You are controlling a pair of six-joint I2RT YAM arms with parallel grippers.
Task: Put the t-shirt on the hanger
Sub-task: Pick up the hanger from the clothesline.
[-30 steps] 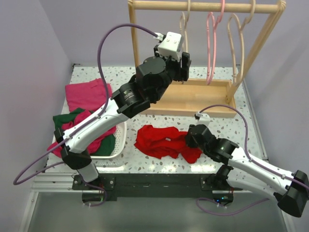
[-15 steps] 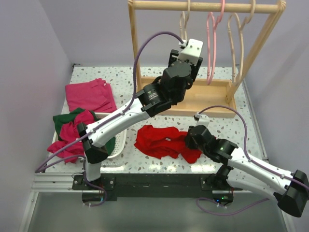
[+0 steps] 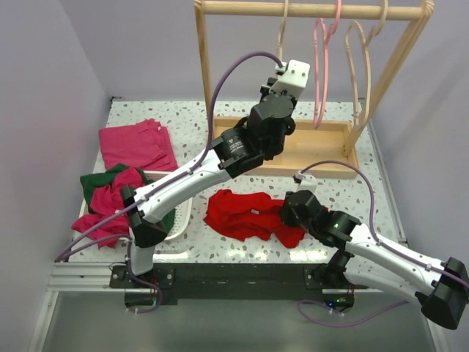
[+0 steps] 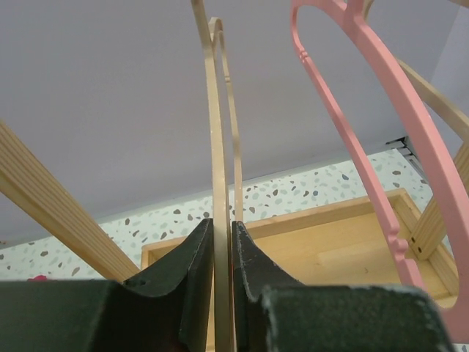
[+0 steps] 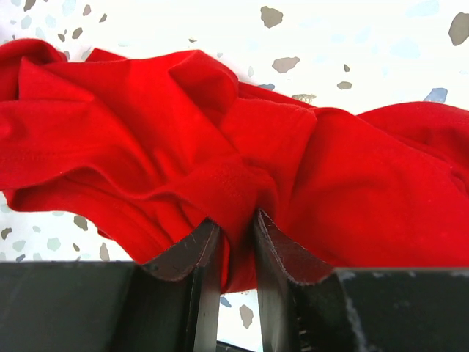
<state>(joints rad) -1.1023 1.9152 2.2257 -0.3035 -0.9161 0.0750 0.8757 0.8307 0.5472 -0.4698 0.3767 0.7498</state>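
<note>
The step in hand is fetching the hanger. The left gripper point(image 4: 223, 242) is raised at the rack point(image 3: 308, 9), and its jaws pinch the thin wood of the hanger point(image 4: 214, 132), just beside the pink hanger point(image 4: 381, 147). The hanger hangs hook up, and its long axis seems to run from near to far, edge-on to the arms. I judge the next move must lift the hook off the rack without swinging. On the worktop point(image 3: 366, 198) the t-shirt point(image 3: 238, 213) lies crumpled, longer from left to right; its collar I cannot find. The right gripper point(image 5: 236, 242) pinches a fold at its right end.
</note>
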